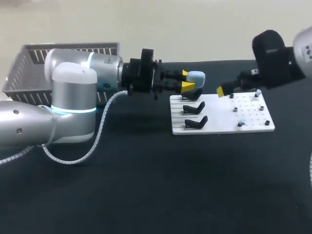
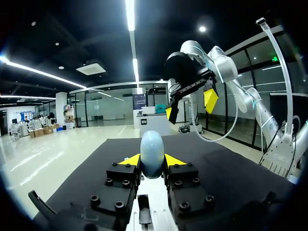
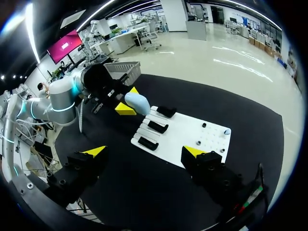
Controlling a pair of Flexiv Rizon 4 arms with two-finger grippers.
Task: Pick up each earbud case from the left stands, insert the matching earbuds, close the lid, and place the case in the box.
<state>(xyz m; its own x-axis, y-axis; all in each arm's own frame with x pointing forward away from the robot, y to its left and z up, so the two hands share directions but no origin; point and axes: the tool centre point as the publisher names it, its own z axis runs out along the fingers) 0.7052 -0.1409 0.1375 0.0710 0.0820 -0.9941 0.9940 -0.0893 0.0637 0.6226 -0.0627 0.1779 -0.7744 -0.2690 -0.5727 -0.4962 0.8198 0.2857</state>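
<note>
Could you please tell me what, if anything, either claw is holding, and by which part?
The left claw grips the pale blue earbud case by its opposite sides; the right claw is empty.

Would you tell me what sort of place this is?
Probably a robotics test bench: a white fixture board with black stands, a grey basket, the left gripper shut on an earbud case.

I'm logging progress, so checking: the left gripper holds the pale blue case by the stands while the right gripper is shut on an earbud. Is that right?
Not quite. The right gripper is open and empty: the right wrist view shows its fingers wide apart with nothing between them. The rest holds: the left gripper is shut on the pale blue case by the stands.
</note>
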